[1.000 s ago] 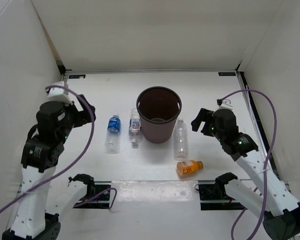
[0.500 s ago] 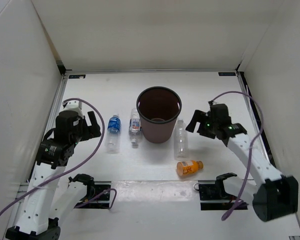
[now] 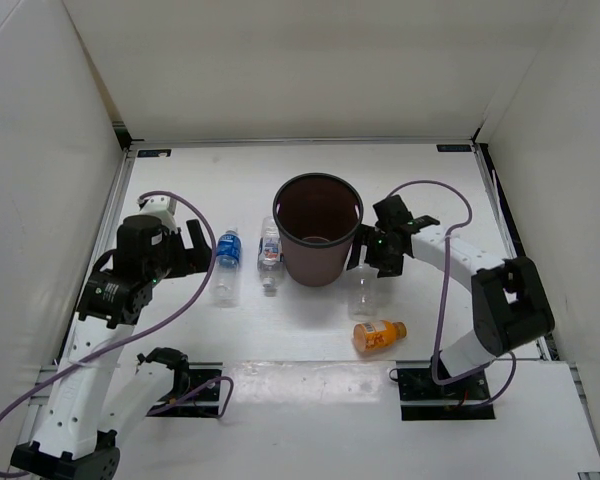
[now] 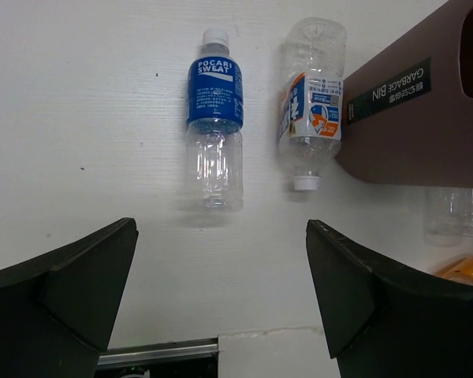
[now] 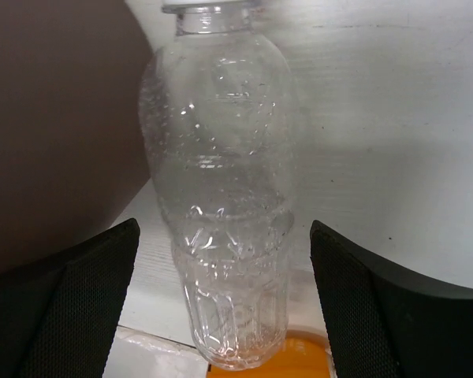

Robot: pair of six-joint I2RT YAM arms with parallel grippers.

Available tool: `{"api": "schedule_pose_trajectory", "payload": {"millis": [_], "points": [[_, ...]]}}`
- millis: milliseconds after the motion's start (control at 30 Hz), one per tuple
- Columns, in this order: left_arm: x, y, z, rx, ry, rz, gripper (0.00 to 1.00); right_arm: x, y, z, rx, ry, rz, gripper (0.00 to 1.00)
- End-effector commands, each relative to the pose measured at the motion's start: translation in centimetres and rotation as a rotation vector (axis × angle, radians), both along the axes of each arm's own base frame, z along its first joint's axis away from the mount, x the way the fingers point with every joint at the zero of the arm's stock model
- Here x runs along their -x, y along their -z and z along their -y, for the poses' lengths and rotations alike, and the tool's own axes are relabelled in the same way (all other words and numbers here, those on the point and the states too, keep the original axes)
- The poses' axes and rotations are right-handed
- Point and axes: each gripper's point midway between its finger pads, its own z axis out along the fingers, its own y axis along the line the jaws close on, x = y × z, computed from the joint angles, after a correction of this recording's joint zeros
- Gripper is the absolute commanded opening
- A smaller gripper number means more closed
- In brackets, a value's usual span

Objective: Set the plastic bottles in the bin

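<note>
The orange bottle (image 3: pixel 378 335) is cut off in both wrist views, and from above the right gripper (image 5: pixel 224 226) hides part of the clear ribbed bottle (image 5: pixel 221 157). The round, dark brown bin (image 3: pixel 318 228), tapered with a rolled rim, stands mid-table. Blue-label (image 4: pixel 214 118) and pale-label (image 4: pixel 314 102) bottles lie left of it, the clear and orange ones right. Both grippers gape wide, empty, the left gripper (image 4: pixel 221 232) included.

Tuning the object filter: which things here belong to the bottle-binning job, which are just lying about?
Job: clear blue-labelled plastic bottle; clear pale-labelled plastic bottle; plain clear plastic bottle; short orange plastic bottle; round dark brown plastic bin.
Not job: purple cables; white table.
</note>
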Motion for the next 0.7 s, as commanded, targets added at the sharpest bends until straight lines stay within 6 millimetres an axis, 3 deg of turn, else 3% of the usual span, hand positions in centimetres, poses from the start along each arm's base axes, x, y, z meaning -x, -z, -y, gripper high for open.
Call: {"api": "schedule_pose_trajectory", "payload": {"millis": [0,167,267,300,567,600,633,667], "points": [[-0.1,-0.6,0.5,0.014,0.025,0.027,1.00,-0.5,-0.1,0.1,0.052,0.043,-0.035,0.90],[0.0,-0.9,0.4,0.014,0.026,0.038,1.00,-0.1,1.0,0.2,0.036,0.049,-0.083,0.90],[0.1,-0.9,0.3,0.014,0.022,0.043,1.00,0.2,1.6,0.7,0.004,0.074,-0.096,0.81],[0.1,-0.9,0.3,0.013,0.023,0.043,1.00,0.1,1.5,0.7,-0.013,0.075,-0.089,0.72],[0.0,-0.6,0.4,0.011,0.024,0.029,1.00,1.0,2.7,1.3,-0.035,0.071,-0.125,0.46],[0.0,-0.5,0.4,0.011,0.024,0.028,1.00,1.1,2.5,1.3,-0.048,0.070,-0.122,0.40],[0.0,-0.5,0.5,0.012,0.028,0.026,1.00,1.0,2.1,1.5,-0.046,0.077,-0.110,0.26],[-0.1,-0.5,0.5,0.013,0.025,0.026,1.00,1.1,1.5,1.6,-0.042,0.078,-0.097,0.24]]}}
